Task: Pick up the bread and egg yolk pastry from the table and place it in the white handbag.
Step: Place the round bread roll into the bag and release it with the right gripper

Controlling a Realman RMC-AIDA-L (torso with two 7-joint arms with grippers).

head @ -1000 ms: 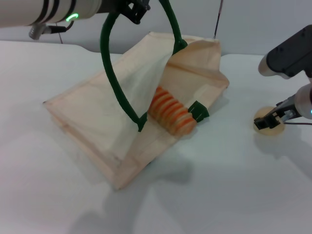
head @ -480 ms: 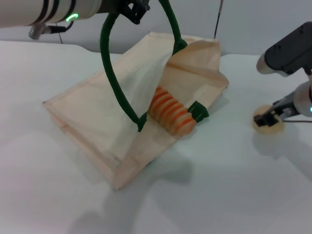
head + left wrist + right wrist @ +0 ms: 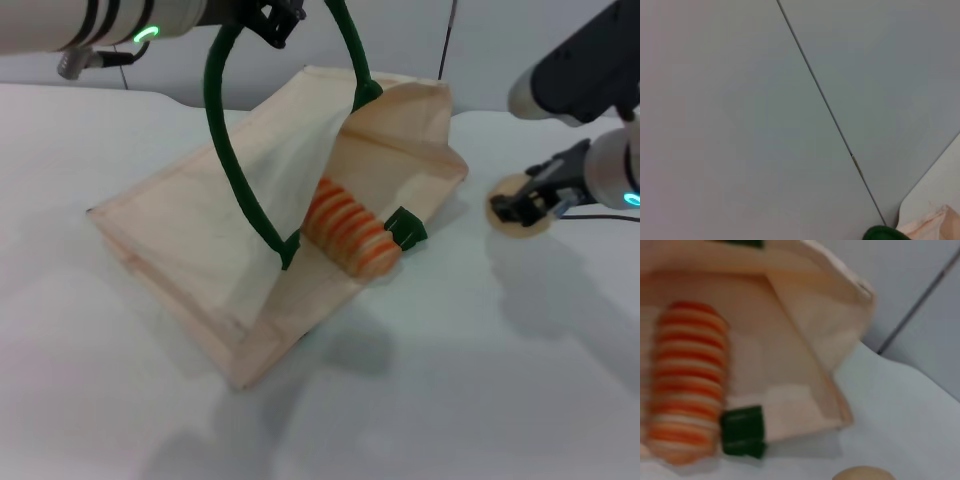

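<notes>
The white handbag [image 3: 250, 240] is lying tilted on the white tabletop [image 3: 450, 380], its mouth gaping open toward the robot's right. The left claw [image 3: 275, 18] is sitting high at the top edge of the head view, closed around the dark green rope handle [image 3: 225, 150] and holding that handle up, so the upper flap of the bag is being lifted away from the lower one. The second handle's green end [image 3: 405, 228] is lying at the lower lip of the opening.

The bread [image 3: 350, 235] is resting inside the open mouth of the bag, on the lower panel, with its orange stripes facing up and its near end just beside that green handle end. In the right wrist view the bread [image 3: 687, 385] is showing lengthwise inside the bag [image 3: 805, 340], next to the green handle piece [image 3: 742, 432].

The right claw [image 3: 520, 200] is hanging to the right of the bag, apart from it, with its dark fingers pinched on the egg yolk pastry [image 3: 528, 216]. The pastry is showing as a pale round shape behind and below the fingers; whether it is touching the tabletop I cannot tell. A sliver of it [image 3: 862, 473] is peeking in at the edge of the right wrist view.
</notes>
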